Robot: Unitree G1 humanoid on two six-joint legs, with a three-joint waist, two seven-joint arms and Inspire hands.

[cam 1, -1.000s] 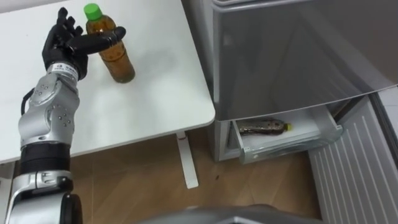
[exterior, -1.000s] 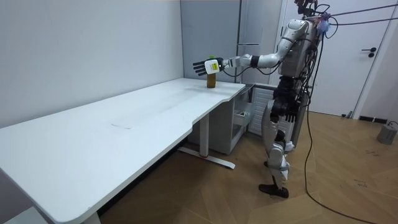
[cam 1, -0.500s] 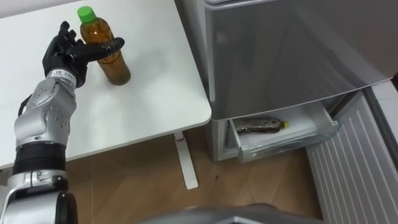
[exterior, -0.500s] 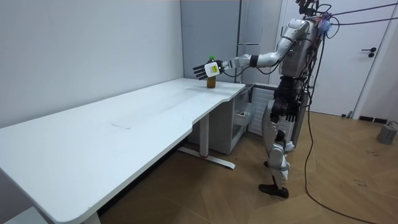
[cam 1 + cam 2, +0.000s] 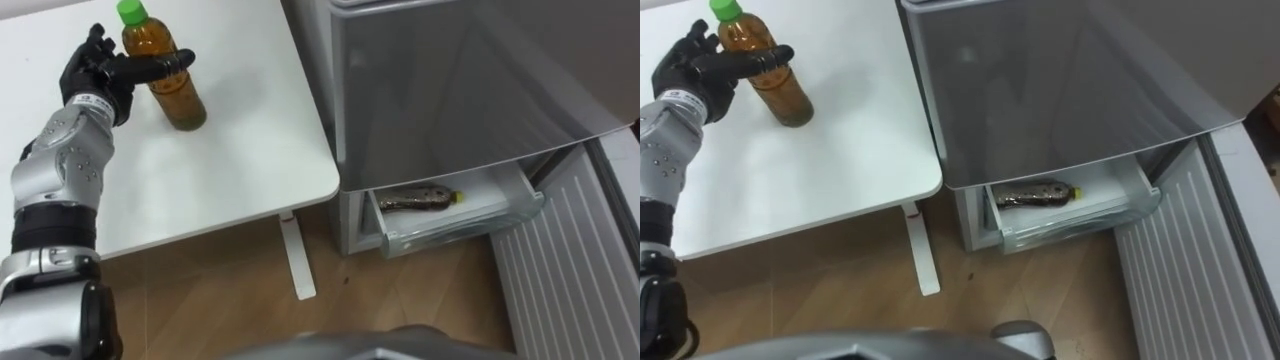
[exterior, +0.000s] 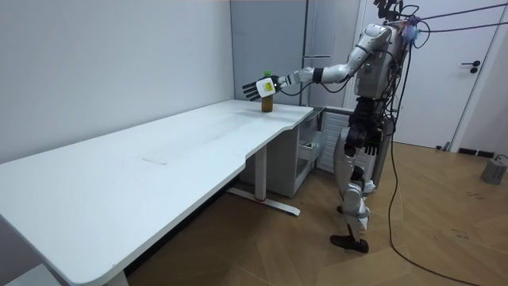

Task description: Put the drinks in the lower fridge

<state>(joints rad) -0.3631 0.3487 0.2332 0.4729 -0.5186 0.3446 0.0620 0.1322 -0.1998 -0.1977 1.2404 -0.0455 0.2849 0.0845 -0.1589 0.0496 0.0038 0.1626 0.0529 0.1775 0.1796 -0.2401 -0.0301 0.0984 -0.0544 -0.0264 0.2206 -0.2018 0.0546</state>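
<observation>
A brown tea bottle (image 5: 172, 88) with a green cap stands upright near the far right corner of the white table (image 5: 230, 140). My left hand (image 5: 92, 78) is at the bottle's left side, open. Its thumb lies straight across the bottle's front and its fingers point up beside the bottle. In the room view I stand by the table's end with the left arm stretched out to the bottle (image 6: 268, 100). A second, darker bottle (image 5: 415, 198) lies on its side in the pulled-out lower fridge drawer (image 5: 470, 220).
The grey fridge front (image 5: 450, 90) rises right of the table. The open lower fridge door (image 5: 575, 270) stands at the right. The table's leg (image 5: 288, 255) and wooden floor lie between table and fridge.
The eye view has shifted a little. My left hand stays at the standing bottle, thumb still across its front; in the room view the arm is slightly higher.
</observation>
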